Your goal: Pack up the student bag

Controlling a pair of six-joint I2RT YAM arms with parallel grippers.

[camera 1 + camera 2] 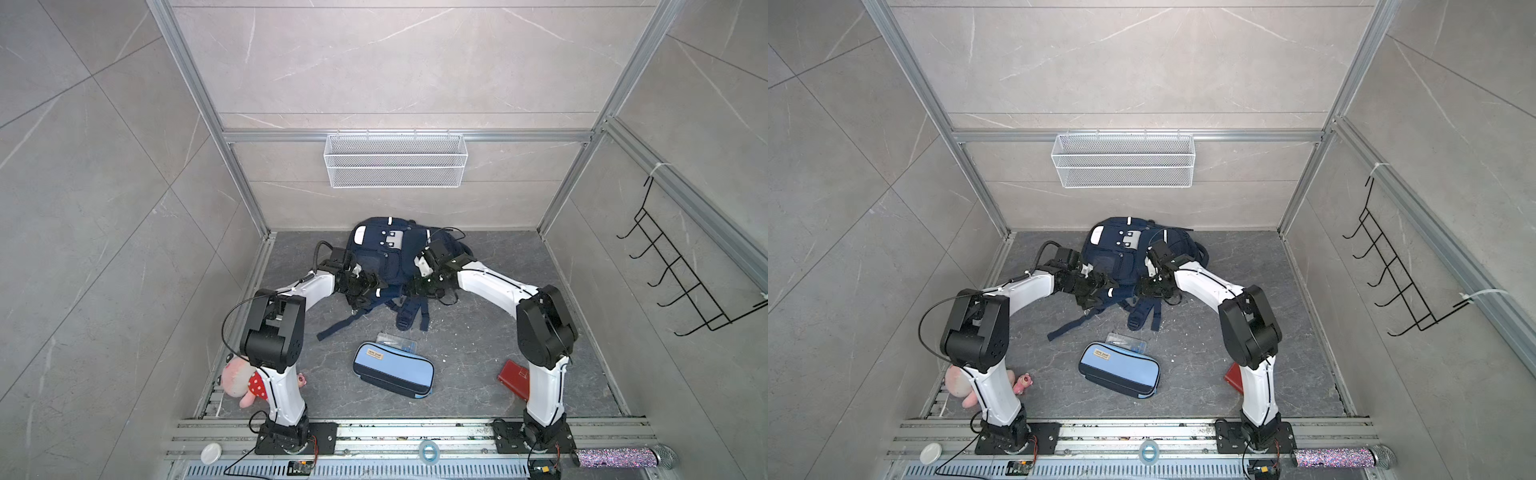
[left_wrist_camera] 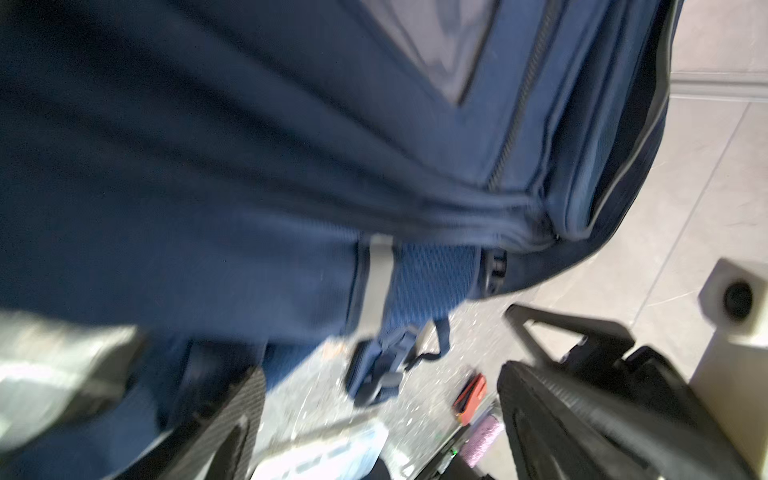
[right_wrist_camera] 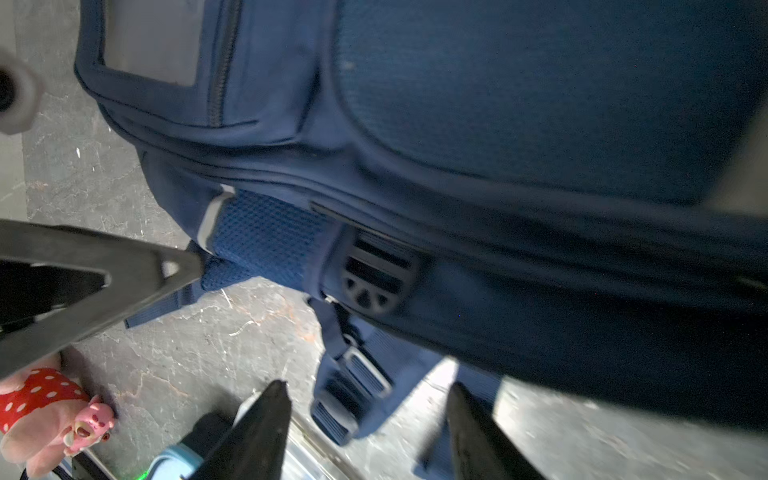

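Top views: the student bag (image 1: 382,253) (image 1: 1121,257) is seen in both top views lying on the dark floor close to the back wall, between the two arms. Its straps are spread toward the light-blue pencil case (image 1: 392,370). The left gripper (image 1: 365,286) (image 1: 1096,286) is placed at the bag's near left corner, and the right gripper (image 1: 424,284) (image 1: 1154,286) at its near right side. Jaw spread cannot be judged from up here.

Left wrist: the frame is mostly filled by blurred navy bag fabric (image 2: 249,166). The left gripper (image 2: 380,353) is shown with its fingers held wide apart. Floor and a strap buckle are seen through the gap. Fabric lies just beside one finger; contact cannot be told. Nothing is clamped.

Right wrist: the right gripper (image 3: 368,384) is shown with fingers parted and nothing pinched. The bag's side (image 3: 519,124), with its mesh panel and a plastic buckle, lies just beyond the fingertips. A strap is seen crossing behind the gap.
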